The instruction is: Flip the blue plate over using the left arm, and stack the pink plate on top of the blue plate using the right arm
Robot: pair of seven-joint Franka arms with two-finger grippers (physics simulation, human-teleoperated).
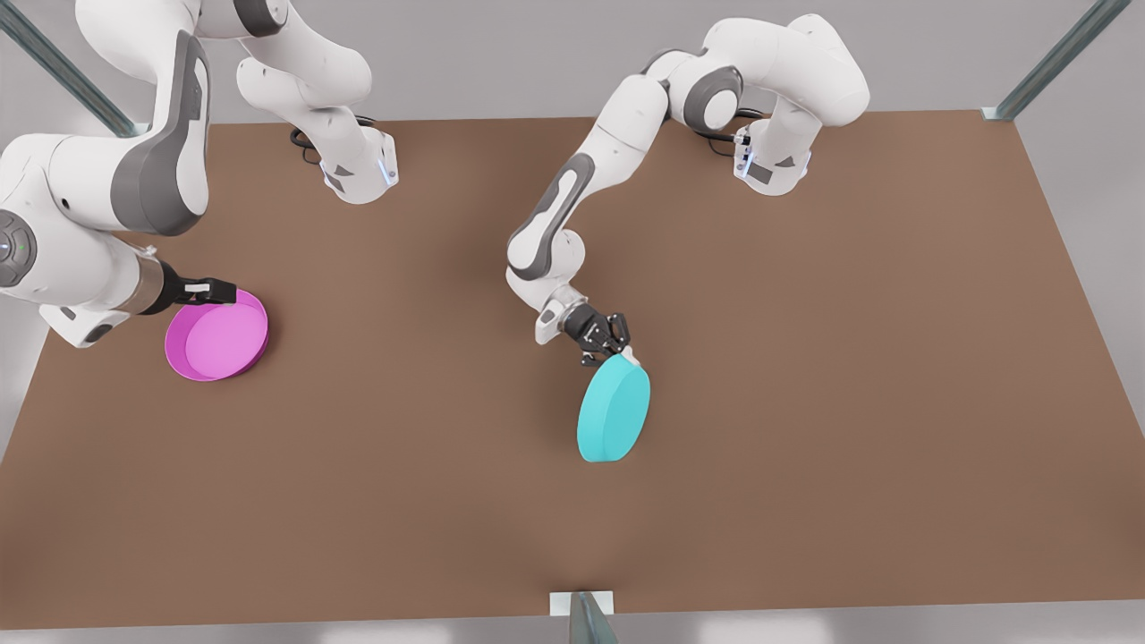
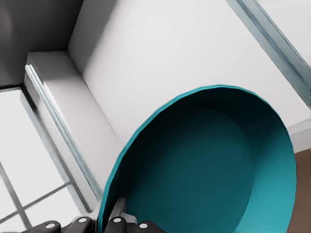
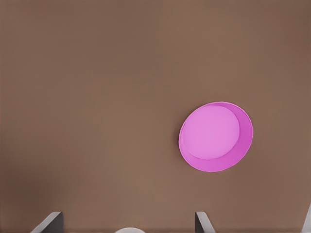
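The blue plate [image 1: 614,413] stands nearly on edge near the table's middle, its smooth base facing the front camera. Its lower edge is at or close to the tabletop. My left gripper [image 1: 619,351] is shut on the plate's upper rim. In the left wrist view, the plate's hollow inside [image 2: 209,170] faces the camera and the left gripper [image 2: 112,224] pinches the rim. The pink plate [image 1: 217,335] lies right side up on the table at the front view's left. My right gripper [image 1: 219,292] hovers well above it, open. From the right wrist, the pink plate [image 3: 216,136] lies far below, beyond the open fingers [image 3: 203,222].
Both arm bases [image 1: 358,174] [image 1: 771,165] stand at the table's back edge. A metal frame post [image 1: 583,617] rises at the middle of the front edge, and slanted frame bars [image 1: 1055,58] cross the back corners. Brown tabletop [image 1: 850,358] stretches wide on the front view's right.
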